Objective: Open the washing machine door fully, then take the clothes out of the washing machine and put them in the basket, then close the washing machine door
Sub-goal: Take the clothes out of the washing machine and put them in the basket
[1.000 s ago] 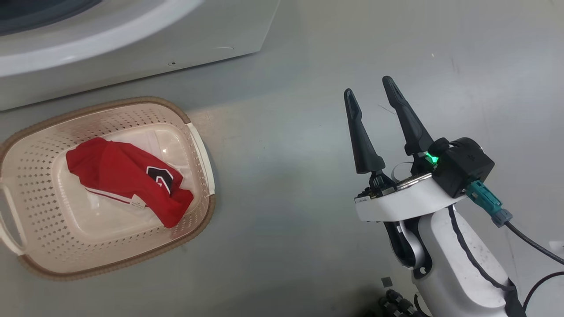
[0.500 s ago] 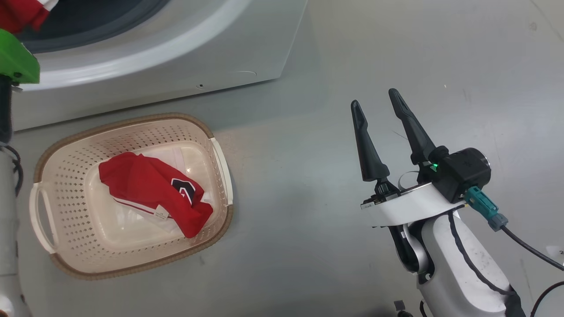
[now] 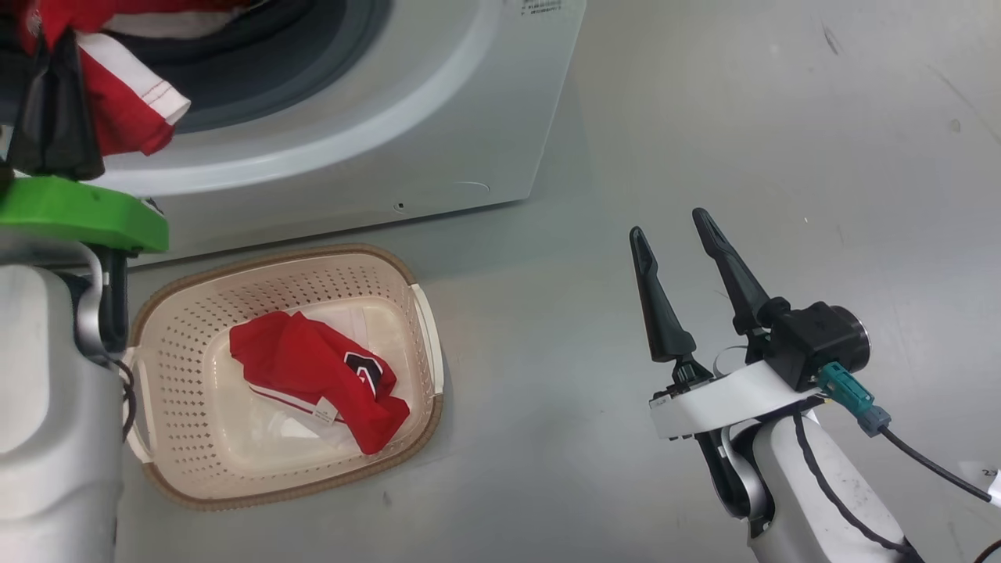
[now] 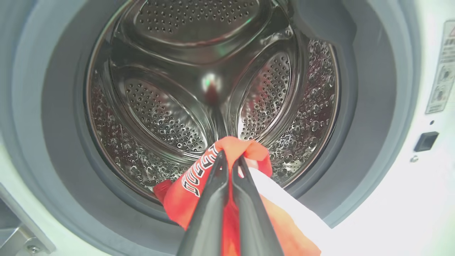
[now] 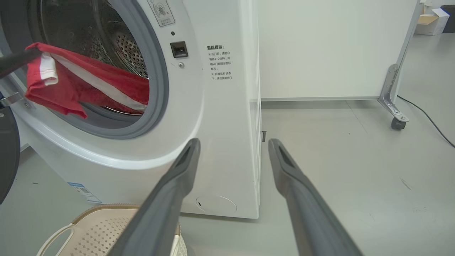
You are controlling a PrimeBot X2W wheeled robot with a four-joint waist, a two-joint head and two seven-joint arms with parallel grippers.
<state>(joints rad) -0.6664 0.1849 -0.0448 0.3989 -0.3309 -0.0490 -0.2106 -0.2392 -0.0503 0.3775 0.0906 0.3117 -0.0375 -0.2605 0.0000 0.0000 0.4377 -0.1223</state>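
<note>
- The right gripper (image 3: 666, 223) hangs over the grey floor (image 3: 547, 352), its two long dark fingers spread apart with nothing between them, well apart from the laundry.
- To the robot's left, the cream perforated basket (image 3: 274, 258) sits on the floor just in front of the washing machine (image 5: 220, 124). A crumpled red jersey (image 3: 313, 367) with a dark emblem and a small tag lies inside it.
- The left gripper (image 4: 230, 158) is at the mouth of the washer, its fingers pinched tight on a second red garment (image 4: 192, 185) that bears white lettering.
- In the right wrist view, that garment stretches from the fingertips back across the opening — a white stripe runs along it, and its far end trails over the grey gasket (image 4: 366, 106) into the machine.
- Behind the cloth, the perforated steel drum (image 4: 199, 71) gleams under the light.
- A curved black edge at the left of the right wrist view looks like the washing machine door (image 5: 6, 156), swung clear of the opening; little of it shows.
- Beyond the washer stands a white partition (image 5: 320, 46) on casters — a dark cable (image 5: 426, 117) runs across the floor beside it, and a cardboard box (image 5: 426, 17) sits in the far corner.
</note>
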